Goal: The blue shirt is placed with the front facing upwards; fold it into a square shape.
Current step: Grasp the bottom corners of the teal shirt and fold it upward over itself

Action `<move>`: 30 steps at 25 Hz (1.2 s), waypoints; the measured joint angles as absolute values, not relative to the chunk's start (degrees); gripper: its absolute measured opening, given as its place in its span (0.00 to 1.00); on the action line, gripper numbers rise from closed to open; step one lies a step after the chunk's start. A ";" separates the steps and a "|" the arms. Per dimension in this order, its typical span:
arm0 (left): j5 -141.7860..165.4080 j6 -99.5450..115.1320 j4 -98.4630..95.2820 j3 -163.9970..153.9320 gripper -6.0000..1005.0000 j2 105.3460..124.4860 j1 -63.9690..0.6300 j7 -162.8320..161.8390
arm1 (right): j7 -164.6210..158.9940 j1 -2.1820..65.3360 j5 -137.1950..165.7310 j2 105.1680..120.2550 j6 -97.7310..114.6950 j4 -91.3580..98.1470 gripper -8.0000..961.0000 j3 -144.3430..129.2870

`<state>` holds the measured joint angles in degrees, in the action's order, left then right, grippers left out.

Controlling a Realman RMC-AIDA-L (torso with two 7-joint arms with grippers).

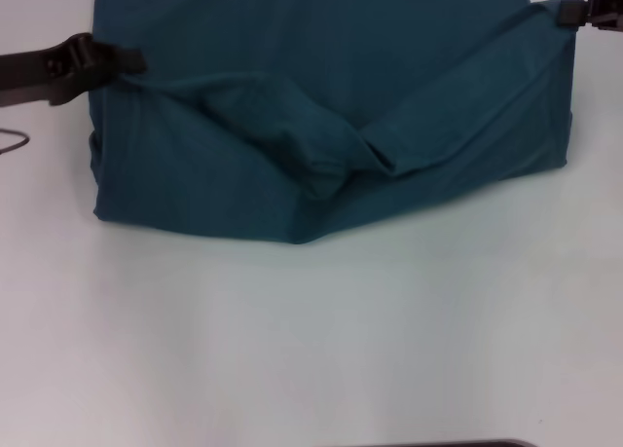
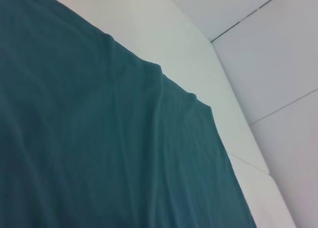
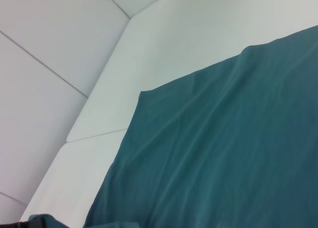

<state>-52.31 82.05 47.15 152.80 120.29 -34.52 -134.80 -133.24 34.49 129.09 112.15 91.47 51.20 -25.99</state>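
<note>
The blue shirt (image 1: 321, 126) lies on the white worktop (image 1: 311, 340), its near part doubled over and sagging between two lifted corners — left gripper (image 1: 136, 62) and right gripper (image 1: 568, 17) each pinching one. Its length runs away from the robot.

You won't find any readable text, label, brand, number or sign in these views. The blue shirt (image 1: 331, 126) shows only plain teal cloth on every visible face, and the white tabletop (image 1: 311, 340) around it carries no markings.
</note>
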 joint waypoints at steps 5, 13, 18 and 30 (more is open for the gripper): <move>-52.32 78.36 45.94 150.81 0.04 120.40 -36.63 -134.21 | -132.99 34.80 129.27 112.74 88.87 49.91 0.03 -27.68; -52.46 75.07 45.83 150.27 0.04 120.56 -39.01 -134.15 | -132.98 35.51 129.10 113.40 83.94 49.63 0.03 -30.49; -52.48 72.86 45.58 150.28 0.04 119.95 -40.25 -134.16 | -132.90 36.31 128.95 113.40 81.34 49.93 0.03 -30.69; -52.48 59.46 42.57 143.08 0.04 119.62 -42.18 -130.99 | -131.46 37.52 129.01 115.10 69.89 49.50 0.03 -34.78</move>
<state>-52.48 59.46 42.57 143.08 119.62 -42.18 -130.99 -131.46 37.52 129.01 115.10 69.89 49.50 -34.78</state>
